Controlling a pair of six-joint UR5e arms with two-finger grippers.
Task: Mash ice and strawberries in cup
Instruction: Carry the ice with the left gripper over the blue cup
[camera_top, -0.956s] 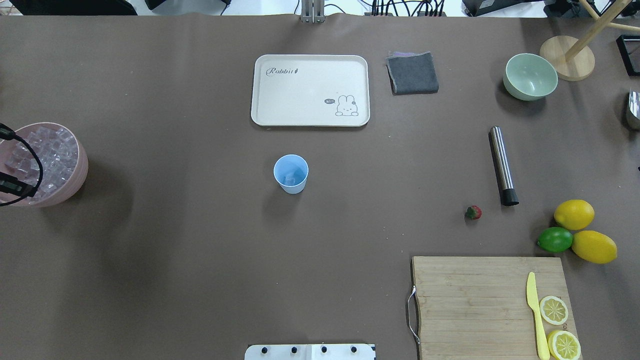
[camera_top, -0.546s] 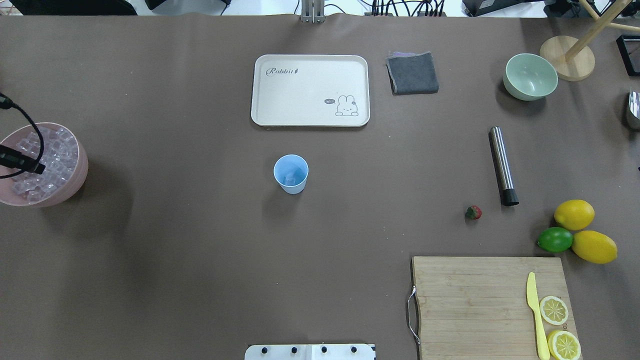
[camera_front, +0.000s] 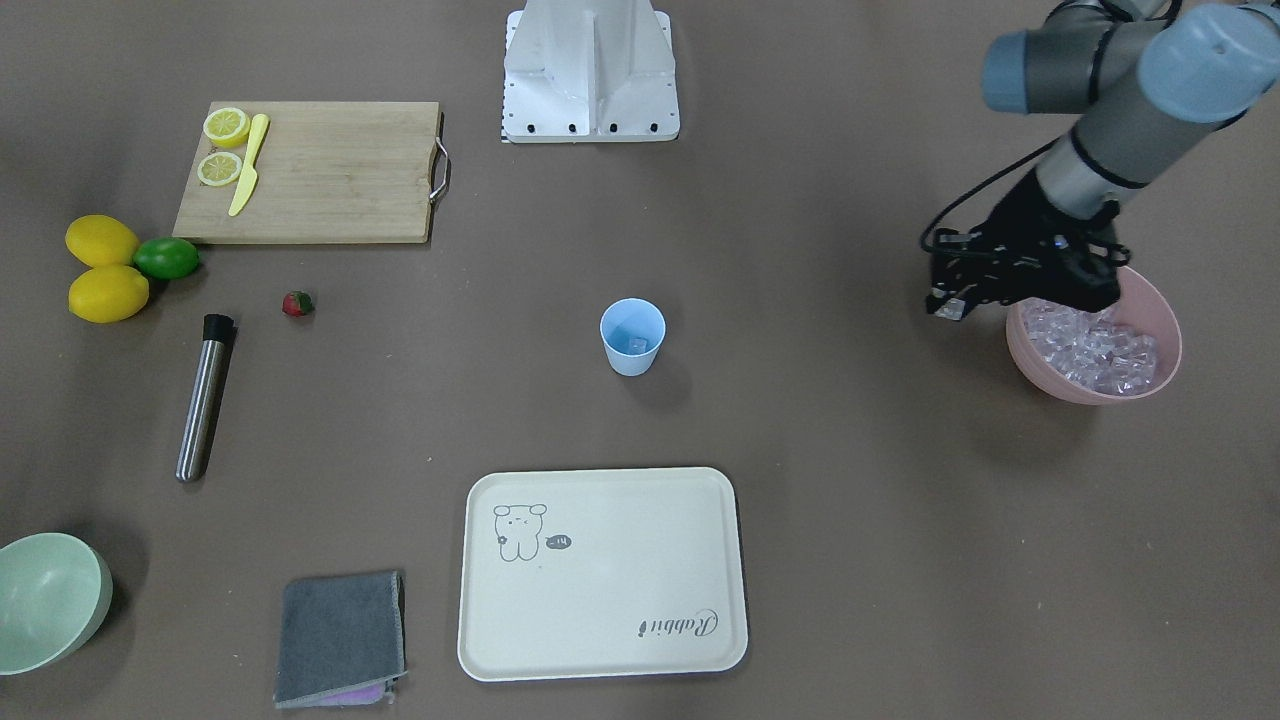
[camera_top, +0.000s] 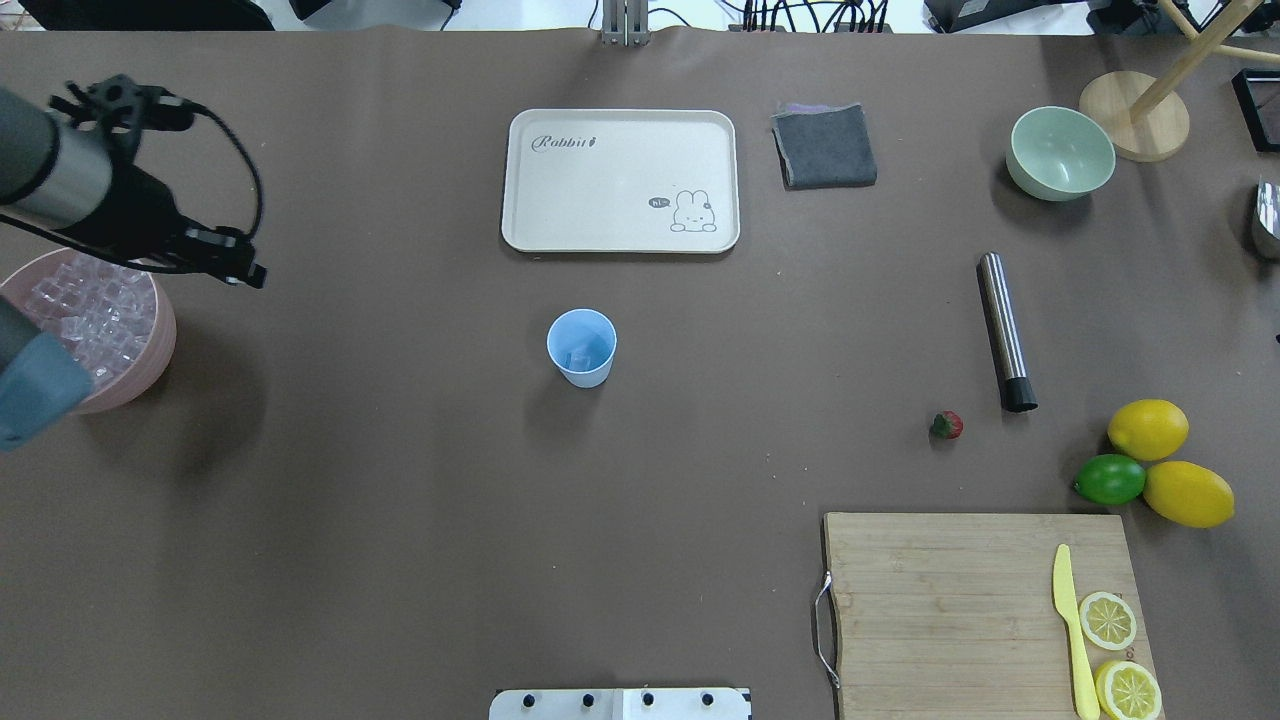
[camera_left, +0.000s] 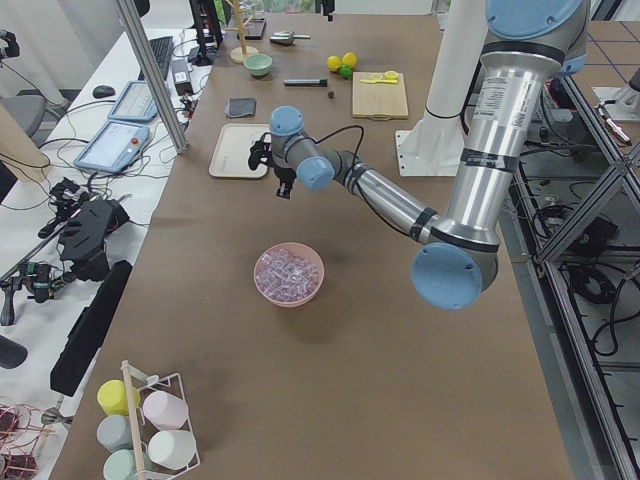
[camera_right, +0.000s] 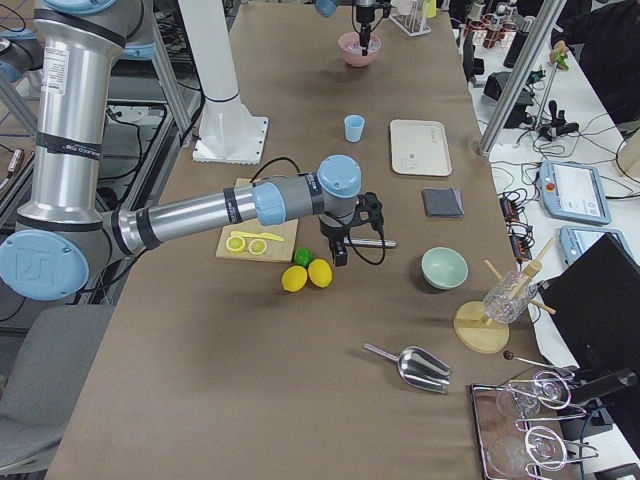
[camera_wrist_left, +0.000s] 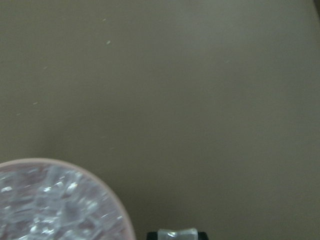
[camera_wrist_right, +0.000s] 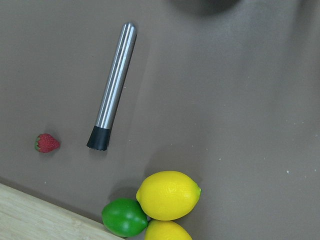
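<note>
The light-blue cup (camera_top: 581, 347) stands upright mid-table with one ice piece inside; it also shows in the front view (camera_front: 632, 337). The pink bowl (camera_top: 150, 350) at the table's left end is full of ice (camera_top: 90, 305). My left gripper (camera_top: 243, 271) hangs just beside the bowl's rim on the cup's side (camera_front: 948, 304), shut on one ice cube (camera_wrist_left: 177, 233). The strawberry (camera_top: 946, 425) lies on the table at the right, also in the right wrist view (camera_wrist_right: 47, 143). My right gripper (camera_right: 340, 252) shows in the right side view, above the lemons, and far off at the top of the left view; I cannot tell its state.
A steel muddler (camera_top: 1003, 330) lies beside the strawberry. Two lemons (camera_top: 1148, 428) and a lime (camera_top: 1109, 479) sit near a cutting board (camera_top: 940, 600) with a yellow knife and lemon slices. A cream tray (camera_top: 620, 180), grey cloth (camera_top: 825, 146) and pale green bowl (camera_top: 1060, 152) stand at the back.
My left arm has come up off the pink bowl and swung into the overhead view, toward the table's middle. The gripper now sits past the bowl's rim.
</note>
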